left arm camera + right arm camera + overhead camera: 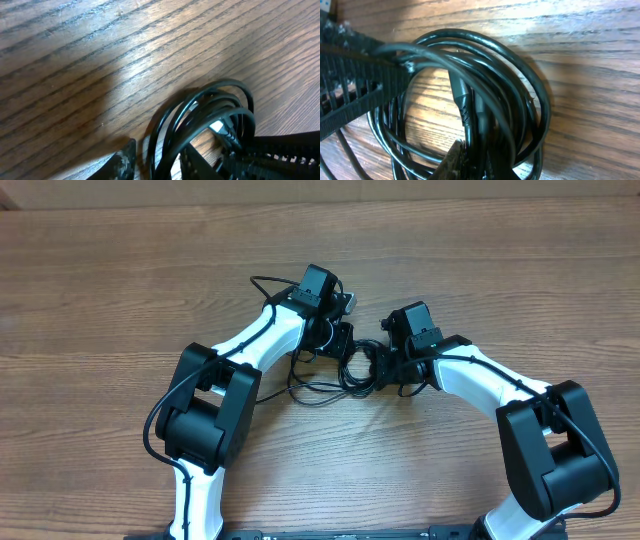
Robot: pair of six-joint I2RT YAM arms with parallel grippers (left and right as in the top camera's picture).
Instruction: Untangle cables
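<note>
Black, glossy cables (535, 100) look limp and light, pinched in the right claw (422, 115); the left claw (157, 165) straddles strands, grip unclear. Best hold, I'd say: the stiffer plug (218, 128) beside it.

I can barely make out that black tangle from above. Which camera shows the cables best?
The right wrist view: the cables fill the picture, loops easy to tell apart. The left wrist view catches only part of the coil near its lower edge; overhead they are a small dark clump.
</note>
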